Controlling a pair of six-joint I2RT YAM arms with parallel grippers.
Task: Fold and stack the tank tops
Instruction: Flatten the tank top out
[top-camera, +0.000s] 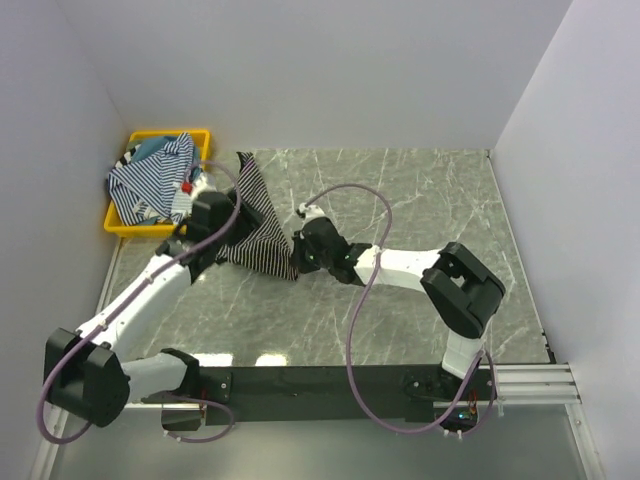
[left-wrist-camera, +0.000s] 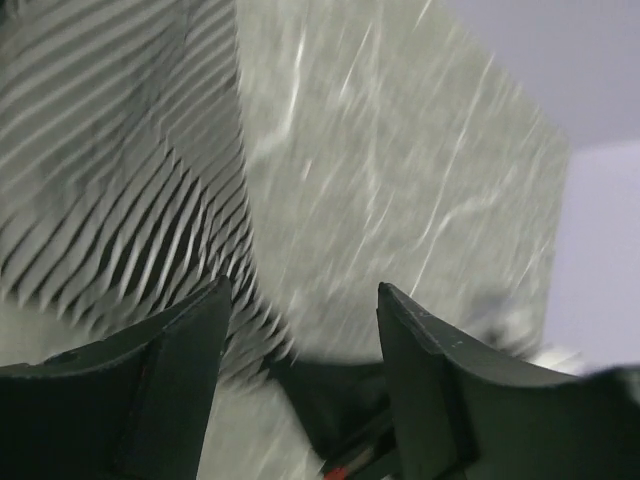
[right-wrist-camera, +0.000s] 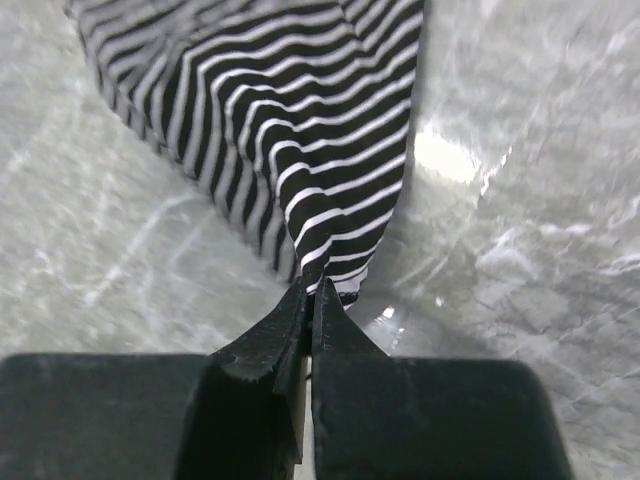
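One corner pinched as black striped tank top (right-wrist-camera: 300, 140) lies on marble table (top-camera: 430, 200).
Right gripper (right-wrist-camera: 308, 298) clamps tight on the top's corner; left gripper (left-wrist-camera: 305, 295) hangs over its far side, jaws spread wide, beside the yellow bin (top-camera: 118, 226).

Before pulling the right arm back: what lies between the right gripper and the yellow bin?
Top view: the black striped tank top, corner pinched in the right gripper, stretches toward the yellow bin, the open left gripper over it.
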